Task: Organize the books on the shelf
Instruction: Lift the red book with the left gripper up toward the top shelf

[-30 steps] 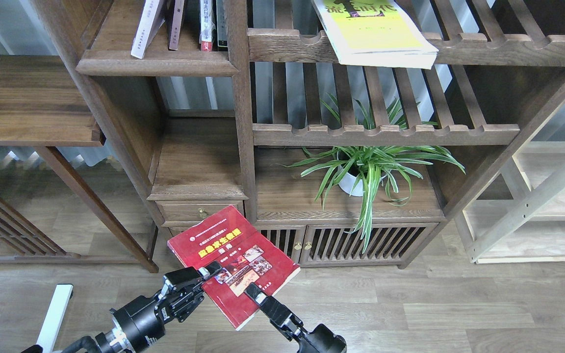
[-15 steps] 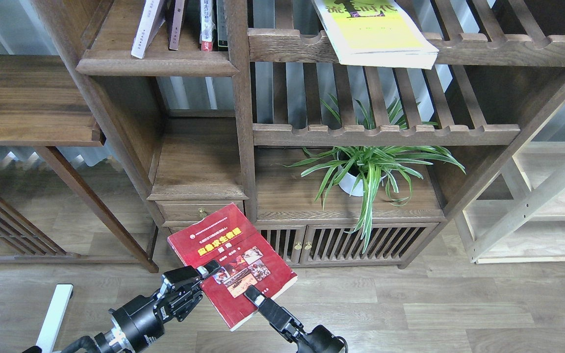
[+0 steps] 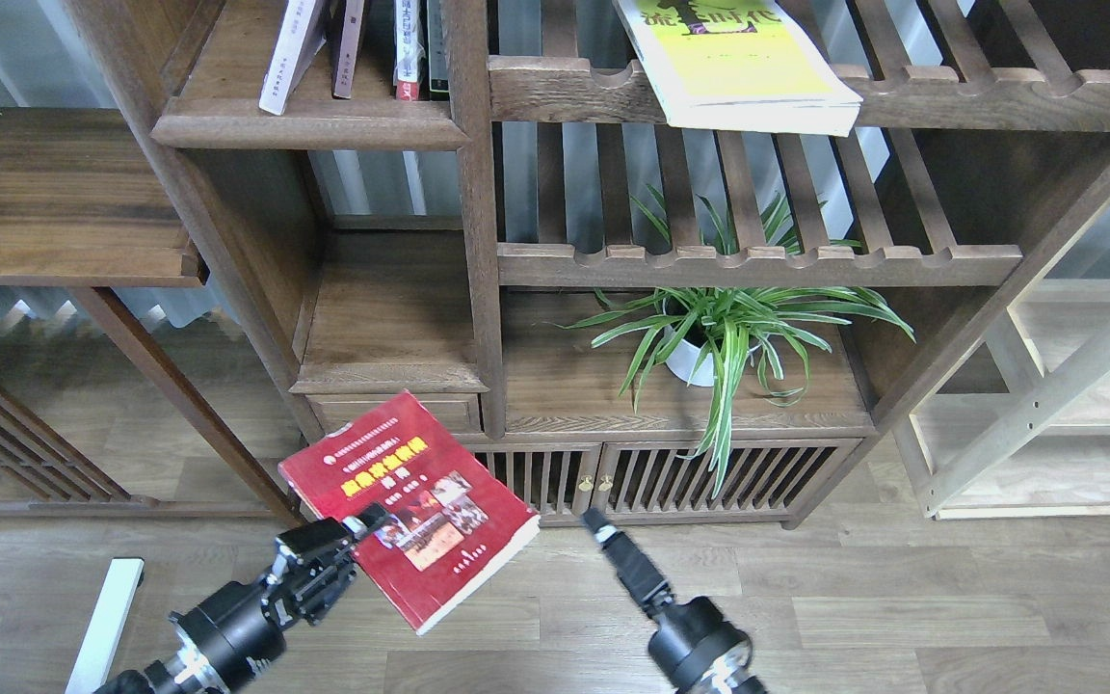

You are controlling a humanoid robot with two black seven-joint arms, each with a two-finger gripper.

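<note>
My left gripper [image 3: 362, 525] is shut on the left edge of the dark red book with a yellow band [image 3: 410, 506], holding it flat and tilted in the air in front of the bookcase. My right gripper [image 3: 598, 523] is apart from the book, to its right, and empty; it is seen end-on, so its fingers cannot be told apart. The yellow-green book [image 3: 738, 67] lies on the upper slatted rack. The pale lavender-white book [image 3: 290, 48] leans on the solid shelf [image 3: 309, 123] at top left, beside other upright books.
A potted spider plant [image 3: 709, 337] stands on the low cabinet top [image 3: 565, 386] under the slatted racks. A small drawer unit [image 3: 391, 371] sits behind the red book. A dark side table [image 3: 54, 193] is at left, a pale wooden rack [image 3: 1056, 386] at right.
My right gripper has let go of the red book and moved away to the right. My left gripper has carried the book to the left, holding it alone.
</note>
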